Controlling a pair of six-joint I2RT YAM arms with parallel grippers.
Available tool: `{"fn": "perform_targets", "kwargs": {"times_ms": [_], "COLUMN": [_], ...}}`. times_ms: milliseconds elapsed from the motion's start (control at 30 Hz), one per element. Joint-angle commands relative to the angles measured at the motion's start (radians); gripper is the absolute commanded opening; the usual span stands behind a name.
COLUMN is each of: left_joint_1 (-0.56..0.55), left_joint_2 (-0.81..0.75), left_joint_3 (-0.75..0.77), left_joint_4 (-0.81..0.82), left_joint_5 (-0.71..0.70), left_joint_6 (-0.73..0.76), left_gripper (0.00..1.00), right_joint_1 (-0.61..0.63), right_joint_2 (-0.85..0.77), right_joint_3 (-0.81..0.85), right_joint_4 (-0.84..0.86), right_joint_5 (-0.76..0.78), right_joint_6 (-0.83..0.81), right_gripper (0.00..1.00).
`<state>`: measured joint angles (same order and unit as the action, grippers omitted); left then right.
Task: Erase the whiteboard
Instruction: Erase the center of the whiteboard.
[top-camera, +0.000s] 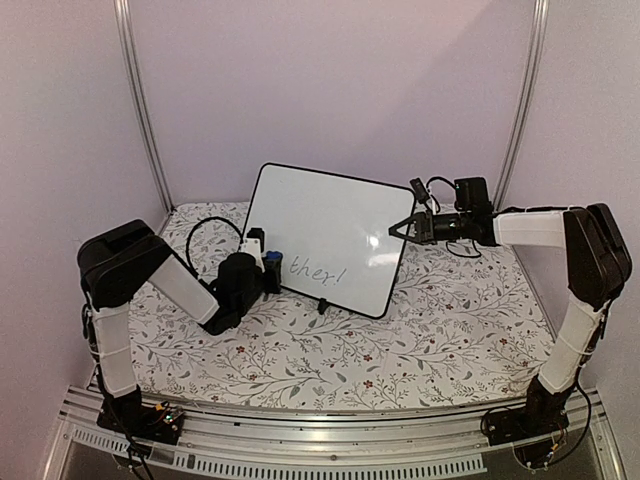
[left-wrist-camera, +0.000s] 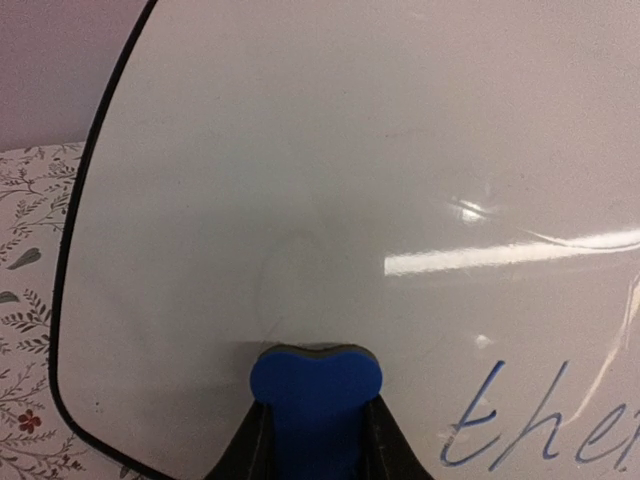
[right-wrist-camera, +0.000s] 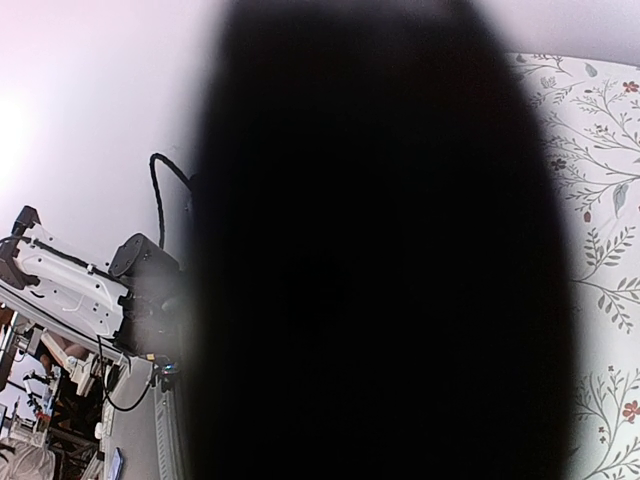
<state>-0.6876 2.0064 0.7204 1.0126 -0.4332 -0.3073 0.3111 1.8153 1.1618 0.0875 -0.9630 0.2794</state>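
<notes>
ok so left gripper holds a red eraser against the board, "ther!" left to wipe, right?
Not red: the eraser is blue, per the left wrist view. The left gripper does hold it against the whiteboard, with the writing "ther!" left to wipe.

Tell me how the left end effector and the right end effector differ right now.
The left end effector is clamped on the blue eraser, pressing it to the whiteboard face beside the writing; the right end effector is closed on the board's right edge, with no tool. The left sits low by the board's bottom corner; the right reaches in higher from the side. Both are shut at the same whiteboard.
</notes>
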Motion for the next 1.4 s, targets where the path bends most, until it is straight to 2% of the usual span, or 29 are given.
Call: {"fn": "perform_targets", "kwargs": {"times_ms": [0, 500, 867, 1200, 1367], "left_joint_1": [0.02, 0.011, 0.037, 0.036, -0.01], "left_joint_2": [-0.009, -0.028, -0.09, -0.037, 0.019], "left_joint_3": [-0.027, -0.042, -0.084, -0.062, -0.018], "left_joint_4": [-0.078, -0.071, -0.037, -0.003, 0.028], "left_joint_5": [0.008, 0.016, 0.119, 0.157, 0.111], "left_joint_6": [0.005, 0.011, 0.054, 0.075, 0.074], "left_gripper": [0.0, 0.0, 0.0, 0.0, 0.0], "right_joint_1": [0.039, 0.04, 0.04, 0.041, 0.044], "right_joint_2": [0.04, 0.013, 0.024, 0.025, 0.028], "right_joint_3": [-0.013, -0.011, -0.014, -0.022, -0.029], "right_joint_4": [-0.217, -0.235, -0.222, -0.215, -0.204], "right_joint_5": [-0.096, -0.095, -0.095, -0.089, -0.092], "right_joint_6": [-0.052, -0.068, -0.057, -0.048, -0.039], "right_gripper": [0.0, 0.01, 0.01, 0.01, 0.01]}}
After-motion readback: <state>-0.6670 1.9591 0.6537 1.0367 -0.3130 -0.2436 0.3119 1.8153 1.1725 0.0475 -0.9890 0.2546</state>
